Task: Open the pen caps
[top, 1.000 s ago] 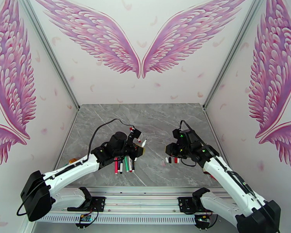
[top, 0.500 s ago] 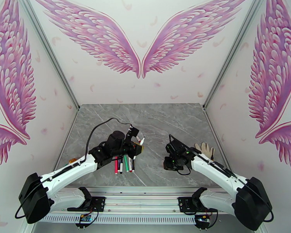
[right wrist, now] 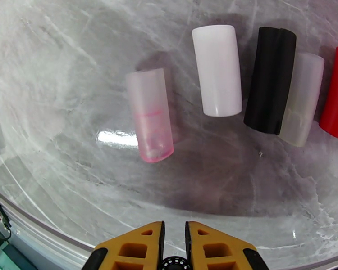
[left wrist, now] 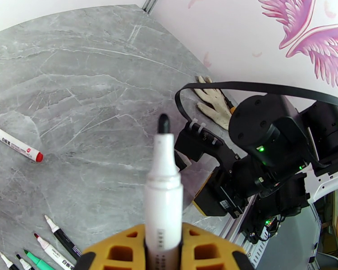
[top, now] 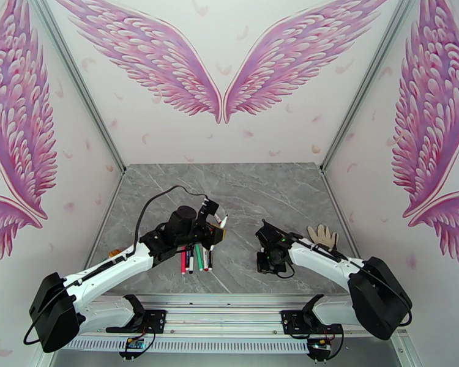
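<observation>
risk: the open pen sticks far out of the left gripper; a tilt could make it slip or mark the table.
left arm: reaches in above the row of pens, fingers pinching the open pen.
right arm: bent low over the caps, right gripper open, holding nothing.
caps: five lie side by side on the table.

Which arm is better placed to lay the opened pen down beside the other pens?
Left: the left gripper holds the opened pen, and the other pens lie right beside it.
</observation>
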